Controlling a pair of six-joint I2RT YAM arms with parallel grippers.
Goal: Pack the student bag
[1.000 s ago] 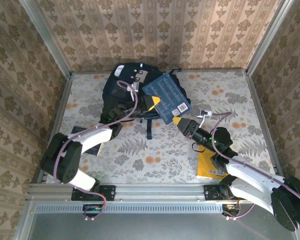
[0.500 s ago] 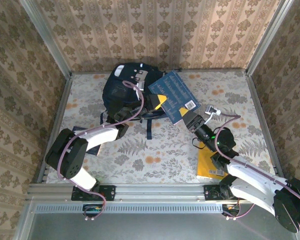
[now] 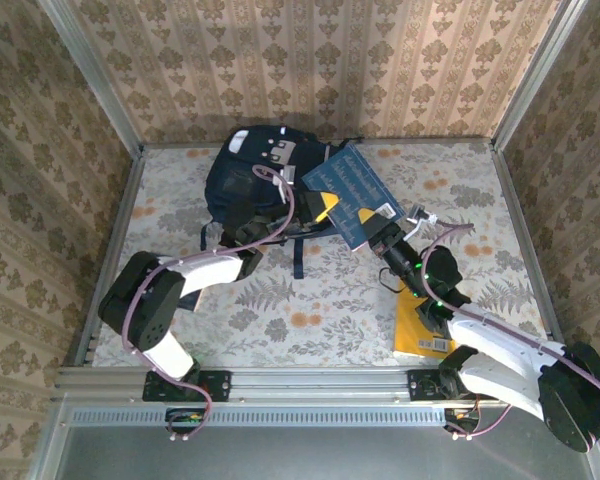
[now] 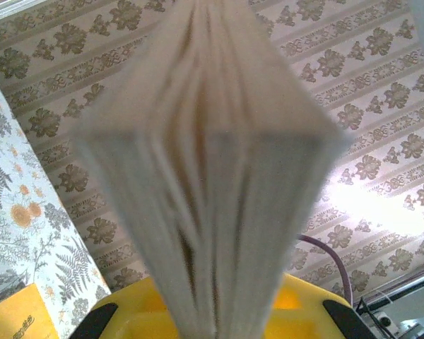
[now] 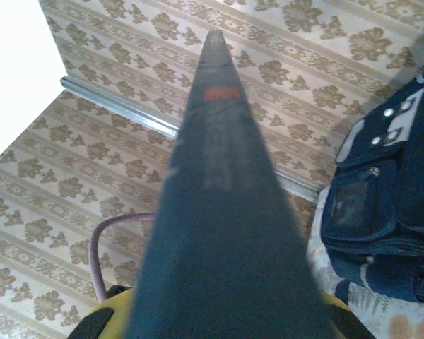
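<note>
The student bag [image 3: 252, 178] lies at the back of the table, left of centre, dark navy with white buckle tabs; its pocketed side also shows in the right wrist view [image 5: 381, 198]. A blue book [image 3: 350, 192] hangs tilted in the air just right of the bag. My left gripper [image 3: 325, 209] is shut on its left lower edge, and my right gripper [image 3: 377, 226] is shut on its lower right corner. The left wrist view looks along the book's page edges [image 4: 205, 162] rising from between the yellow fingers [image 4: 127, 318]. The right wrist view looks along the dark blue spine [image 5: 222, 198].
A yellow book [image 3: 421, 327] lies flat on the table near the right arm's base, and its corner shows in the left wrist view [image 4: 18, 321]. Patterned walls and metal frame rails enclose the table on three sides.
The blue book has moved right and a little toward the back wall, now held by both grippers. The left arm has stretched further right, and the right gripper has shifted with the book.
</note>
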